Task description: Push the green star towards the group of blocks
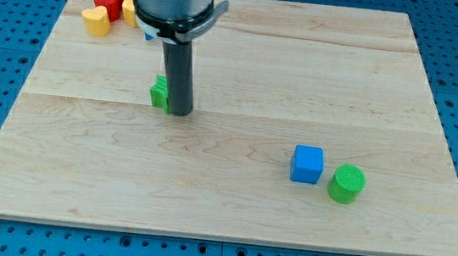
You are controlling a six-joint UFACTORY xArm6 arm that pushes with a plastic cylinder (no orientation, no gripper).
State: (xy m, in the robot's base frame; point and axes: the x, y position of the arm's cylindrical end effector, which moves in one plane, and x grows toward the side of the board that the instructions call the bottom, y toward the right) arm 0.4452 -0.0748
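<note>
One green star-shaped block (159,93) is touched on its right by my tip (180,113); no end effector is fitted on the wooden bench (302,84).

green star (159,93) sits on the board left of centre, mostly hidden behind the rod, so its shape is hard to confirm; only a small bright green piece shows at the rod's left side, touching or just beside it. group of blocks (109,9) is at the view's top left corner: a yellow heart-like block (96,22) in front, red block (108,2) behind it, w/ another yellow bit (129,11) partly hidden, all packed close.
</note>
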